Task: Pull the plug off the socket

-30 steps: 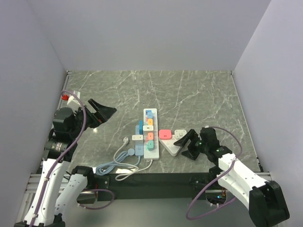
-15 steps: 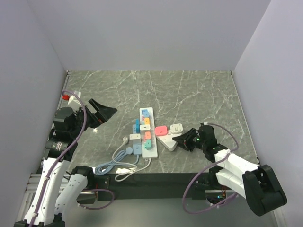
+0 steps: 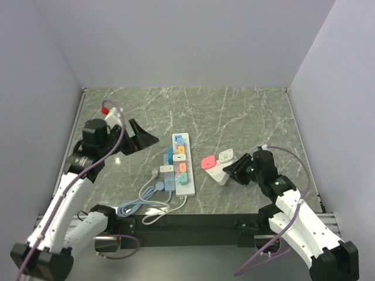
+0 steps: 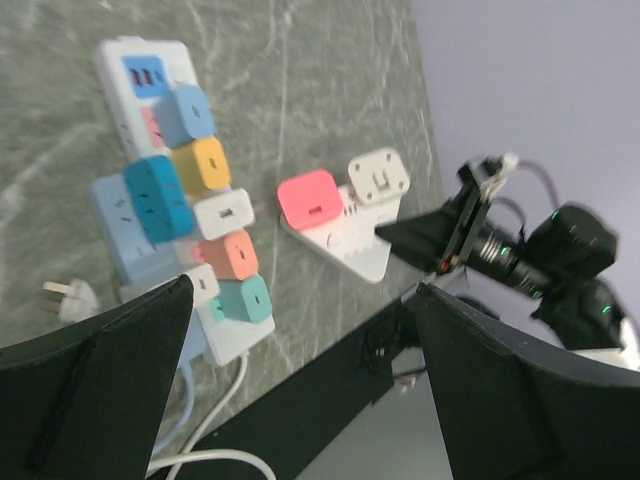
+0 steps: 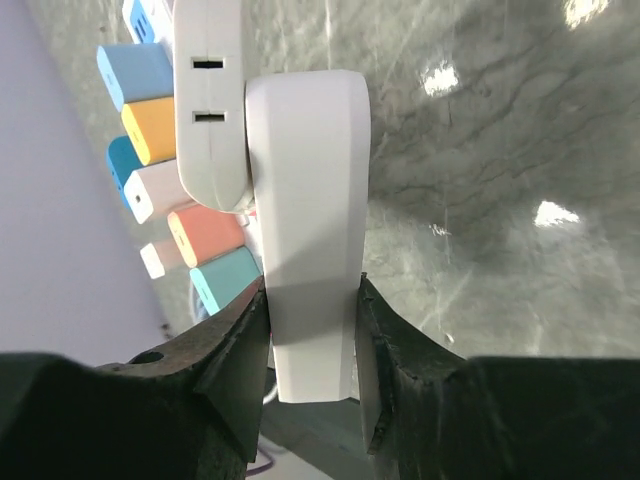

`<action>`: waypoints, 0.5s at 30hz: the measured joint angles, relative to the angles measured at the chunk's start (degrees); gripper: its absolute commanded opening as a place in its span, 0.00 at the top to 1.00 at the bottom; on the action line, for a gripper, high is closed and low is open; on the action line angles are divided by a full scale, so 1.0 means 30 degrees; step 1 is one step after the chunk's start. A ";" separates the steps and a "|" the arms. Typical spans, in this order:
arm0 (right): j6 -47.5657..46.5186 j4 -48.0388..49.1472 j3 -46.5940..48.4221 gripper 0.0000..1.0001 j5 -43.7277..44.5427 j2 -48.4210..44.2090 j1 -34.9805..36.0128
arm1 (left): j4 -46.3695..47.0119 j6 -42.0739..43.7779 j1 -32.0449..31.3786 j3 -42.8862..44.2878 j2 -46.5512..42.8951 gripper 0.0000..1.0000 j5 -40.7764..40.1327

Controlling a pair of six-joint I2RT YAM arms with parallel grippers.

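Cords: loose coil at near edge, by the socket's near end, out of both arms' way.
R gripper: jaws closed on the white adapter block, one finger on each long side of its near end. Grip looks square in the wrist view.
Adapter block: right of the socket, near it but not touching. Carries a pink plug and a white plug, side by side. It is held off the table.
Socket: long white strip, mid-table, running near to far. Nothing holds it. Row of coloured plugs seated along it, packed close.
L gripper: jaws wide open, empty, above the table left of the socket's far end, aimed toward it.
Step (judged): R braces a body, L comes in for the pull. Probably the pink plug, since only its block is braced, but a strip plug is equally possible.
Doing it well: L takes one plug only, fingers on its two flat sides, low by the seam. Pull straight along the pins w/o twist. The body under that plug must be pinned down, else it lifts w/ the plug.
Risk: on the strip, wide jaws may catch two plugs.
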 measured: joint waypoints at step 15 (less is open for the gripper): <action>-0.5253 -0.4619 0.3490 1.00 0.0612 -0.1574 0.0000 | -0.0095 -0.1960 -0.9908 0.4000 0.7155 0.01 -0.6266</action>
